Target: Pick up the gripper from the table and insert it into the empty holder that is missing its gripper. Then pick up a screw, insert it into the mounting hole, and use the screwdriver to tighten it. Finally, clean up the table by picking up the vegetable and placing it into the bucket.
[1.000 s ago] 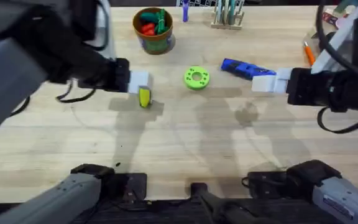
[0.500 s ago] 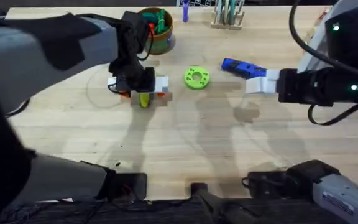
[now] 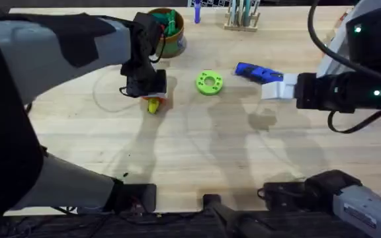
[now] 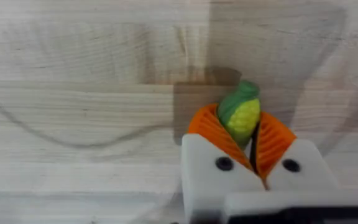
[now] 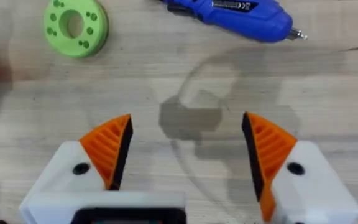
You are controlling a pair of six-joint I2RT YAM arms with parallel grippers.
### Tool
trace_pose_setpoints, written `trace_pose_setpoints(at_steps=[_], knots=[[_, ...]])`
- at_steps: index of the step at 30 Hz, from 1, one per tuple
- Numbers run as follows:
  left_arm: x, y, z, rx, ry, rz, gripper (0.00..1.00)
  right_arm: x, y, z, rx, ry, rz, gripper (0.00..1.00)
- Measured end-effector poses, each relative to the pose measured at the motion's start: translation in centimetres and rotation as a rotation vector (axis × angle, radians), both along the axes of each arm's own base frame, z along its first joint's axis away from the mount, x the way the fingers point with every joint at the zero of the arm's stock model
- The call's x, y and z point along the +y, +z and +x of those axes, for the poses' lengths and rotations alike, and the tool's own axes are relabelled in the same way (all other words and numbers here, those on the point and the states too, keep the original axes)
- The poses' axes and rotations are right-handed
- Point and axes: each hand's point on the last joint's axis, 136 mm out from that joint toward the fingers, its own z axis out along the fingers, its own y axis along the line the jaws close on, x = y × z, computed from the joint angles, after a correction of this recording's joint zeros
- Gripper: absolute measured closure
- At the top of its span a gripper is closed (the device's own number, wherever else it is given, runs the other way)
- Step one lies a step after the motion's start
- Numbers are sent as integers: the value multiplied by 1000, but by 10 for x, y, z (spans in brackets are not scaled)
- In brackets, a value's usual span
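Note:
My left gripper (image 3: 152, 100) is shut on the vegetable (image 3: 153, 106), a small yellow cob with a green end, left of the table's middle. The left wrist view shows the vegetable (image 4: 242, 114) pinched between the orange pads (image 4: 211, 129), its green end sticking out, at or just above the wood. The bucket (image 3: 165, 43) stands behind it at the back. My right gripper (image 3: 274, 86) hangs open over bare wood, and its fingers (image 5: 107, 148) are far apart. The blue screwdriver (image 3: 257, 72) lies just beyond it (image 5: 231, 14). The loose gripper, an empty holder and the screw are out of view.
A green round disc (image 3: 209, 82) lies between the two grippers. The bucket holds red and green toy vegetables. A tool rack (image 3: 242, 17) stands at the back edge, and a thin orange stick (image 3: 328, 57) lies at the far right.
My left gripper came over the vegetable, turned about it and closed on it. My right gripper moved slightly left a second ago and has held still since.

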Motion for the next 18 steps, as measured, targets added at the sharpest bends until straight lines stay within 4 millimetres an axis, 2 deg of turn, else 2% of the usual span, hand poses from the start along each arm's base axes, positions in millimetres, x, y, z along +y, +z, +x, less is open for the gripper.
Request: trace_pose_setpoints(at_steps=[5, 8, 12, 15, 18], knots=[[-1, 8, 4, -3, 4, -1, 970, 0, 0, 0, 0, 0, 0, 10], [-7, 33, 25, -64, 4, -16, 970, 0, 0, 0, 0, 0, 0, 10], [-20, 93, 75, -257, -15, -60, 970, 0, 0, 0, 0, 0, 0, 10], [-28, 148, 114, -452, -34, -87, 970, 0, 0, 0, 0, 0, 0, 10], [-30, 191, 143, -628, -45, -92, 970, 0, 0, 0, 0, 0, 0, 10]])
